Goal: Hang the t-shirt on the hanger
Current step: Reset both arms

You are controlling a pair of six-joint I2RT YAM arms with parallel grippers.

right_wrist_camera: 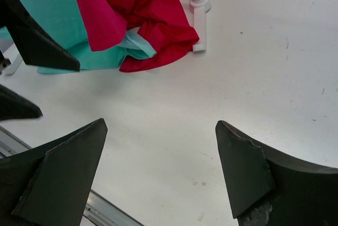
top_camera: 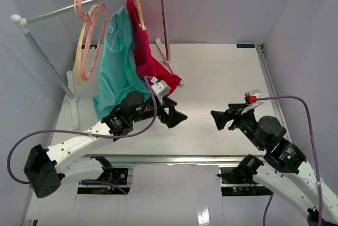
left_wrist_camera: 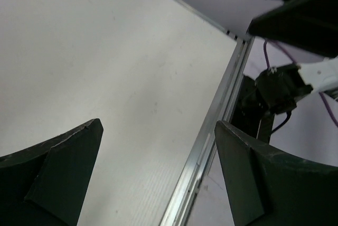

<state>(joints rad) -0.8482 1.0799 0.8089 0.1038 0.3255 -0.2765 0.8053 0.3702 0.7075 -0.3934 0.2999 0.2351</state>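
Observation:
The teal t-shirt (top_camera: 113,67) hangs from the rail at the back left, and its hem rests on the table. A thin pink hanger (top_camera: 98,49) shows at its left edge, with its hook over the rail. I cannot tell how far the hanger sits inside the shirt. My left gripper (top_camera: 178,119) is open and empty, well above the table, to the right of the shirt. My right gripper (top_camera: 215,119) is open and empty and faces it. The shirt's hem (right_wrist_camera: 47,20) also shows in the right wrist view, beyond the open right gripper (right_wrist_camera: 161,124). The open left gripper (left_wrist_camera: 158,124) sits over bare table.
A crimson-red garment (top_camera: 143,46) hangs on a cream hanger to the right of the teal shirt and drapes onto the table (right_wrist_camera: 148,30). A cream/tan hanger (top_camera: 80,52) hangs further left. The rack's white feet (top_camera: 170,57) stand on the table. The table's metal front edge (left_wrist_camera: 211,125) is near.

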